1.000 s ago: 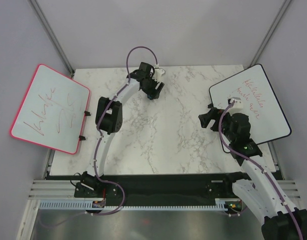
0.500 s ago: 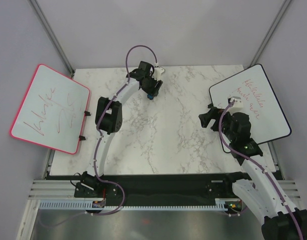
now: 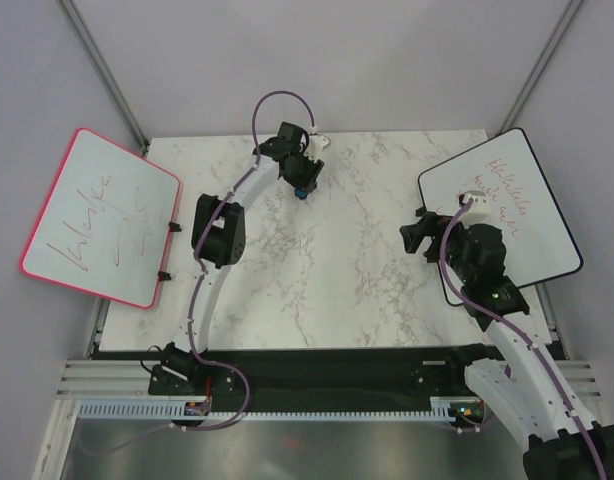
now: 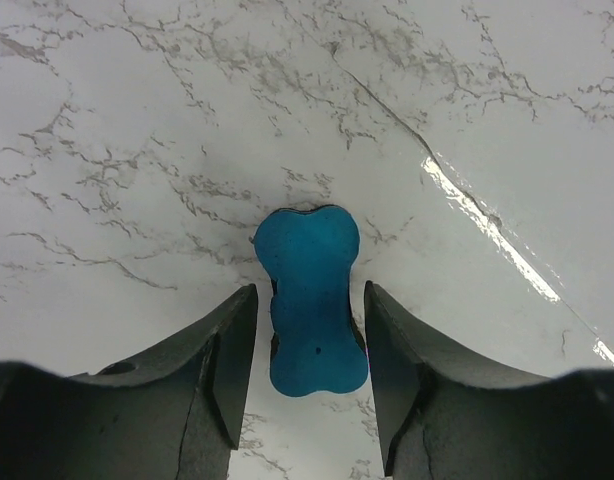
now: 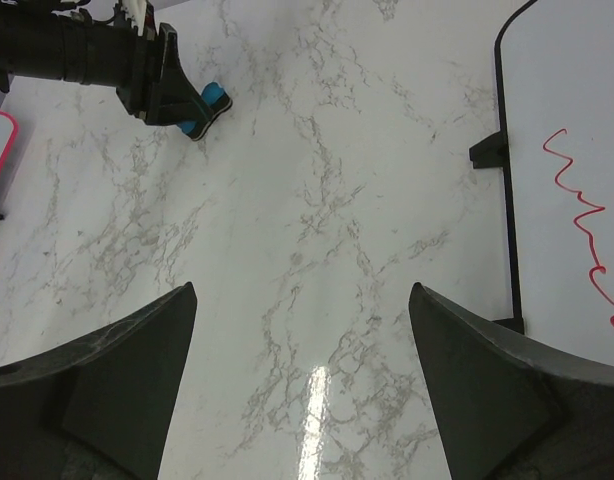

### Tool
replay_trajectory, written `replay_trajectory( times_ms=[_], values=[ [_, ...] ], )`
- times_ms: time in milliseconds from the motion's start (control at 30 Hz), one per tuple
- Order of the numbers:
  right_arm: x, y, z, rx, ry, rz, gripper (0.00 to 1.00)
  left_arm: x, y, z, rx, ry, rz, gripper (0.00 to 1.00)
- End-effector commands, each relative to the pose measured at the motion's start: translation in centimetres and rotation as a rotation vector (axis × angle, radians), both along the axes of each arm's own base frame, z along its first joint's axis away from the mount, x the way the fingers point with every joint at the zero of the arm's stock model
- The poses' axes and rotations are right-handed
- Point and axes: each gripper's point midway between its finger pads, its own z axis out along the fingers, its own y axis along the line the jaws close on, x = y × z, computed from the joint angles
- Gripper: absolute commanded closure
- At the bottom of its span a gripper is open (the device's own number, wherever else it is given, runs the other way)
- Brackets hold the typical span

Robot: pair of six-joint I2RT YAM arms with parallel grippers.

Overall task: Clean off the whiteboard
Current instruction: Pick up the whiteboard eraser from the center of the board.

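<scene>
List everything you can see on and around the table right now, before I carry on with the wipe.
whiteboard: one, white face with orange-red writing, black frame, at the table's right edge
second whiteboard: one, white with red scribbles, pink frame, at the table's left side
eraser: one, blue, lying on the table toward its far side, left of centre
table: one, white marble with grey veins
left arm and right arm: two, white and black, bases at the near edge
left fingers: two, black, open either side of the eraser
right fingers: two, black, wide open over the table beside the whiteboard
</scene>
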Motion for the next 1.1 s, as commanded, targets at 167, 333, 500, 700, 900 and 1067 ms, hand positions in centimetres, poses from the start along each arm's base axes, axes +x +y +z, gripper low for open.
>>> replay_trajectory(
  times_ms=[167,333,500,700,900,1067],
  values=[
    [0.0,-0.5,3.3,-0.019,-0.085,-0.019,0.04,0.3,-0.4,0.4,-0.001,0.003,0.034,0.52],
    [-0.1,-0.5,3.0,-0.02,-0.08,-0.019,0.03,0.5,-0.4,0.6,0.002,-0.01,0.033,0.54],
    [-0.1,-0.6,2.8,-0.025,-0.074,-0.02,0.03,0.6,-0.5,1.2,0.005,-0.027,0.022,0.54],
    [0.3,-1.4,0.9,-0.017,-0.008,-0.087,0.04,0.3,-1.3,3.4,-0.018,-0.058,-0.008,0.85],
    [0.0,-5.3,-1.1,-0.052,0.121,-0.33,0.05,-3.1,-4.7,8.0,-0.051,-0.107,-0.138,0.98],
    [-0.5,-6.3,0.1,-0.089,0.143,-0.373,0.07,-7.0,-8.0,11.2,-0.15,-0.09,-0.271,0.98]
  ],
)
